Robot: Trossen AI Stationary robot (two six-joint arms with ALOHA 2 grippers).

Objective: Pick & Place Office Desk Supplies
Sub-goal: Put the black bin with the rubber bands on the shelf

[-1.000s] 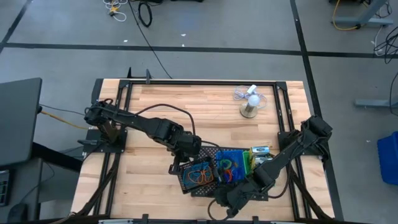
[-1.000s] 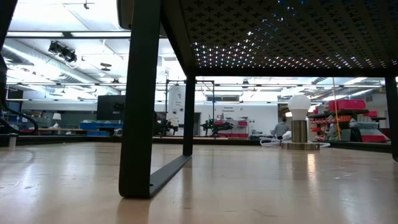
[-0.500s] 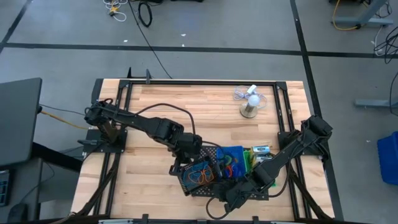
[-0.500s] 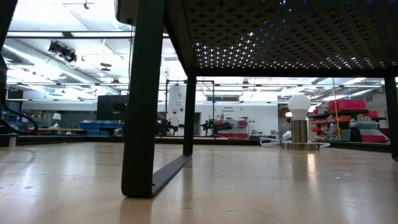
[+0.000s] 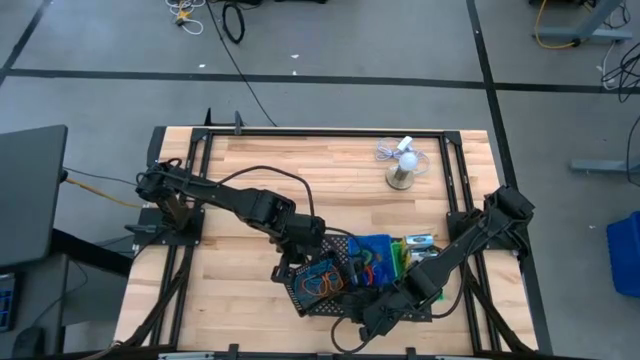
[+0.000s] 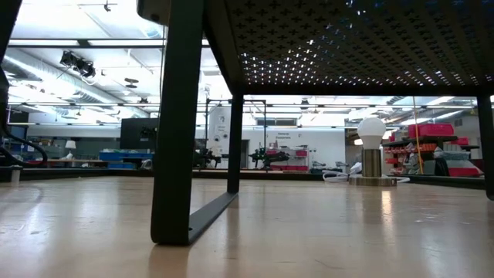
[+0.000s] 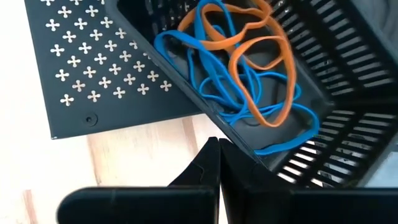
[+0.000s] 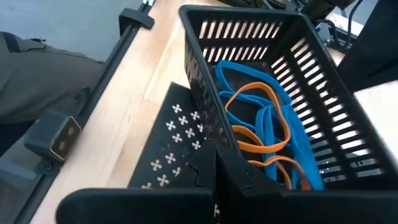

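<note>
Your left end effector (image 7: 219, 163) and right end effector (image 8: 216, 163) both sit with fingers pressed together against the black bin (image 5: 318, 281), which rests tilted on the mesh tray (image 5: 345, 300), holding blue and orange rubber-band loops (image 7: 249, 74).

From where I stand, no writing, label, brand or number can be made out anywhere; the far wall signs in the low view are perhaps lettered, but too small to read.

black slatted bin (image 7: 323, 118) tilted, holding tangled blue and orange rubber-band loops (image 7: 249, 68); blue bin (image 5: 375, 255) beside, more loops inside; green-white box (image 5: 418, 241) just beyond.
</note>
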